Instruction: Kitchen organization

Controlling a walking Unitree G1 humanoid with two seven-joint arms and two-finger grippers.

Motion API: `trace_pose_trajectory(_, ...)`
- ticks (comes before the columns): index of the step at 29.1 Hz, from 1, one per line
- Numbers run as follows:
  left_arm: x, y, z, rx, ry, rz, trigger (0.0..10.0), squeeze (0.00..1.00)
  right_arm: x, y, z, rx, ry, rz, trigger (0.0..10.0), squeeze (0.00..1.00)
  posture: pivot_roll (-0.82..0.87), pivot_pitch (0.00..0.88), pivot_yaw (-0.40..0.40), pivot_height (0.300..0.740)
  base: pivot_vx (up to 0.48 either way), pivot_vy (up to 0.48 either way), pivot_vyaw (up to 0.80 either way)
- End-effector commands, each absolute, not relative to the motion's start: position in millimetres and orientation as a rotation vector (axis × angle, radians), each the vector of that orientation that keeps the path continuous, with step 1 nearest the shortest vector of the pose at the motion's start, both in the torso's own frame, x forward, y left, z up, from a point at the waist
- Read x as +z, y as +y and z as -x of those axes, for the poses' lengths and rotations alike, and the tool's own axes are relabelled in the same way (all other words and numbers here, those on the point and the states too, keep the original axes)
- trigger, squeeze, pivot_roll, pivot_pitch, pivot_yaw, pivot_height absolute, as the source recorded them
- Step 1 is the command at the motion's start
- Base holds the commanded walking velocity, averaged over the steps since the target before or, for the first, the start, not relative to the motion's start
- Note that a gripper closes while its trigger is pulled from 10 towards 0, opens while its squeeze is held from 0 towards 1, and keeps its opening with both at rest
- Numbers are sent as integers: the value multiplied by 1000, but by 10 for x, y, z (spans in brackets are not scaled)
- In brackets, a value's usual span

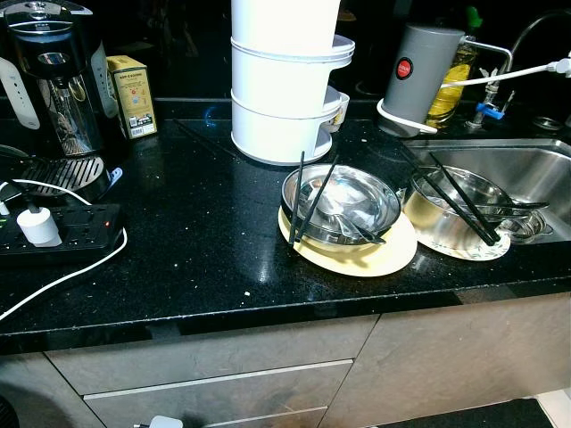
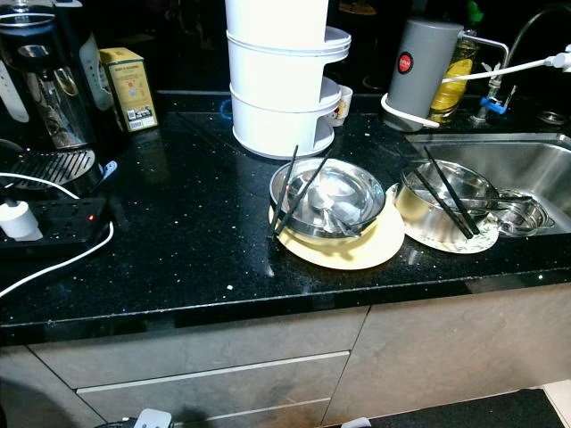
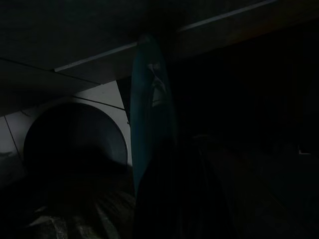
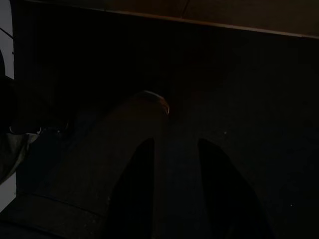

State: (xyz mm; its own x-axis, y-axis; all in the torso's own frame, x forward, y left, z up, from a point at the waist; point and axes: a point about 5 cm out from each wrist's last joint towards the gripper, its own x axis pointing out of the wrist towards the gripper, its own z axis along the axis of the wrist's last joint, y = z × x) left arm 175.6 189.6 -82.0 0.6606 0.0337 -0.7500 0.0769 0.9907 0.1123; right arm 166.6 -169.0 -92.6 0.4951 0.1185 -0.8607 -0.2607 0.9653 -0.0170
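Note:
A steel bowl (image 1: 343,203) sits on a pale yellow plate (image 1: 393,254) near the front of the black counter (image 1: 196,241). Black chopsticks (image 1: 299,201) lean over its left rim and a spoon lies inside. To its right, a second steel bowl (image 1: 446,209) on a white plate (image 1: 486,251) rests at the sink's edge with chopsticks (image 1: 464,203) across it. Both arms hang idle in the dark below the counter. My right gripper (image 4: 174,144) is open with nothing in it. My left gripper (image 3: 154,124) is a dim shape.
A white tiered container (image 1: 285,80) stands behind the bowls, a grey canister (image 1: 419,71) to its right by the steel sink (image 1: 544,174). A coffee machine (image 1: 53,80), yellow box (image 1: 131,95) and power strip (image 1: 62,227) occupy the left. Drawer fronts (image 1: 223,379) lie below.

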Motion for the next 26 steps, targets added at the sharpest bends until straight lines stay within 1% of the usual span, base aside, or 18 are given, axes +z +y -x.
trace_pose_trajectory(1, -829, 1880, -1741, -20, 853, -129, 10000, 0, -974, -1644, -1564, 245, 1069, 125, 10000, 0, -33, 103, -59, 740, 0, 0, 0)
trace_pose_trajectory(26, -835, 1867, -1740, -27, 860, -134, 10000, 0, -987, -1666, -1526, 260, 1079, 149, 10000, 0, -36, 77, -58, 740, 0, 0, 0)
